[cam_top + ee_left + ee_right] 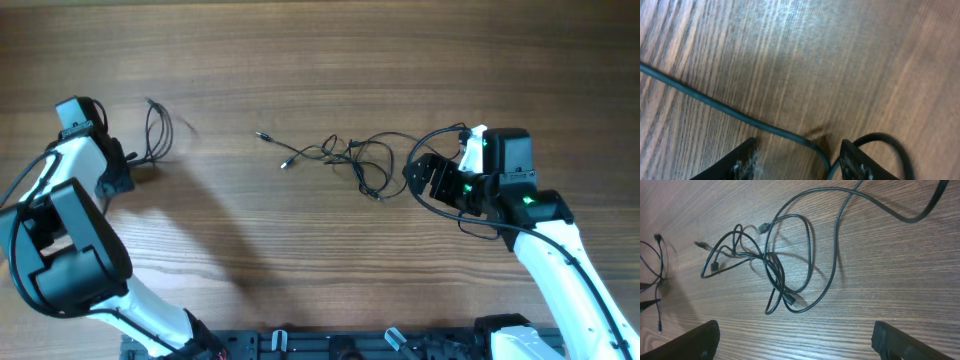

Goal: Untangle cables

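— Where do your cables lie?
— Most of them sit in a loose knot [350,160] at the middle of the counter [330,50], with plug ends trailing out to the left. One single cable [155,132] lies well apart from it, in a loop at the far left.
— And your left jaws?
— They're partly spread, low over the counter at that single cable. A stretch of it runs through the gap between the fingers [742,160], and it isn't pinched.
— Your right jaws?
— Spread wide, just right of the knot and not touching it. From your right wrist, the knot lies flat on the wood ahead of them.
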Available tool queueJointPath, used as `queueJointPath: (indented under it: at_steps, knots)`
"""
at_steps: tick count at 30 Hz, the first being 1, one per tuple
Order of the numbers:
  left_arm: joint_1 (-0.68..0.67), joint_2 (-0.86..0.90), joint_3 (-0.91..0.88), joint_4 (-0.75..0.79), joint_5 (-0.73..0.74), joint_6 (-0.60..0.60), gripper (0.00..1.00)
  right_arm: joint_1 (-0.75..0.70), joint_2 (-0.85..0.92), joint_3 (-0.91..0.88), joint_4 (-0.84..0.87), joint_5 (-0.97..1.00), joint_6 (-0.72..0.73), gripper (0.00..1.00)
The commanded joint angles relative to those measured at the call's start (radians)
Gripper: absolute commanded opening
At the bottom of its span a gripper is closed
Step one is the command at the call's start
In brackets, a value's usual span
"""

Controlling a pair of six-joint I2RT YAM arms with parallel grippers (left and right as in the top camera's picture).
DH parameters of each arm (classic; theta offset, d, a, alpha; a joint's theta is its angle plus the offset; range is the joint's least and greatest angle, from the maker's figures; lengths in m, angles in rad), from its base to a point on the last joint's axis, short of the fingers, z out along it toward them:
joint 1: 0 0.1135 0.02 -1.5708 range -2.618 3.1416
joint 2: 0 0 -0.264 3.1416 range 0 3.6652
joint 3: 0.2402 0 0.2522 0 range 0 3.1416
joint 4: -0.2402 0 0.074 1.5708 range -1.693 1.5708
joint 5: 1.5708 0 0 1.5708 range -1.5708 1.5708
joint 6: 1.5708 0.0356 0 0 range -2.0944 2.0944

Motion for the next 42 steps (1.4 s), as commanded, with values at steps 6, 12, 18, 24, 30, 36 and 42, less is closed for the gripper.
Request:
queueJointPath:
  at_steps: [6,12,18,24,30,36,42]
  knots:
    - [0.001,0.186,-0.008,-0.004,-0.03,-0.158,0.04,0.004,-0.006,-0.002,-0.012,-0.013,-0.011,1.0]
    - [0.023,0.184,0.056,0.28,-0.01,0.348,0.04,0.004,-0.006,-0.002,-0.029,-0.012,-0.011,1.0]
    - [0.099,0.184,0.301,0.552,0.099,0.535,0.04,0.004,-0.006,-0.002,-0.031,-0.006,0.023,1.0]
    - [0.108,0.213,0.33,0.901,0.038,0.568,0.04,0.004,-0.006,-0.002,-0.023,0.044,0.072,1.0]
    - [0.09,0.385,0.33,0.88,0.049,0.568,0.04,0.004,-0.006,-0.002,-0.029,0.043,0.076,1.0]
    - [0.089,0.365,0.36,0.613,0.149,0.534,1.0,0.004,-0.006,-0.002,-0.05,0.026,0.091,1.0]
    - [0.088,0.185,0.635,-0.015,0.148,0.499,1.0,0.004,-0.006,-0.002,-0.05,-0.007,0.085,1.0]
